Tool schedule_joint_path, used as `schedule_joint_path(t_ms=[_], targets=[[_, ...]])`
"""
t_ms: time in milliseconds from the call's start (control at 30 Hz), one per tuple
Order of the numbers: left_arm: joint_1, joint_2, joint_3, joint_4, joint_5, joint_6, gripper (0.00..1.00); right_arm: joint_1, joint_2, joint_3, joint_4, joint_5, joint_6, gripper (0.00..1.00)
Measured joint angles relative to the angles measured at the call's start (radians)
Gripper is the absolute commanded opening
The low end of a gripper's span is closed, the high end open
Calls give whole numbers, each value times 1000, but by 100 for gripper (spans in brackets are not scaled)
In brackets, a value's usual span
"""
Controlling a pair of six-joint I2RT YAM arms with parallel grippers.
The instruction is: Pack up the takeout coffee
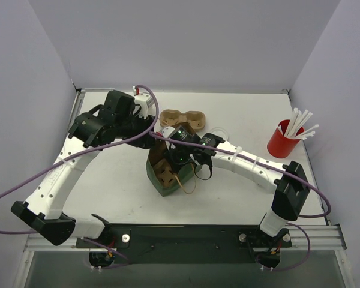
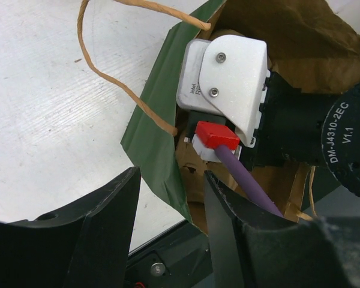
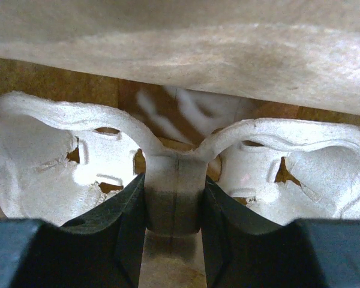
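Observation:
A green paper bag (image 1: 162, 183) with twine handles stands open at the table's middle. My right gripper (image 1: 171, 161) reaches down into it. In the right wrist view it (image 3: 174, 186) is shut on the middle web of a moulded-cardboard cup carrier (image 3: 60, 162), whose cup wells are empty. My left gripper (image 1: 149, 143) is at the bag's far-left rim. In the left wrist view it (image 2: 171, 180) is open, with the bag's green wall (image 2: 159, 144) between the fingers. A whitish round lid (image 1: 218, 133) shows partly behind the right arm; no other coffee cup is in view.
A second brown cup carrier (image 1: 181, 118) lies on the table behind the bag. A red cup of white straws (image 1: 282, 143) stands at the right. The right wrist's white camera housing (image 2: 228, 84) and purple cable (image 2: 246, 180) fill the bag's mouth.

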Motion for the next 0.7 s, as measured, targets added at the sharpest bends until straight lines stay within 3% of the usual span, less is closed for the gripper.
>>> schedule_joint_path(t_ms=[700], targets=[[15,80,-30,69,62,79,57,-24,17,3,-48,1,48,27]])
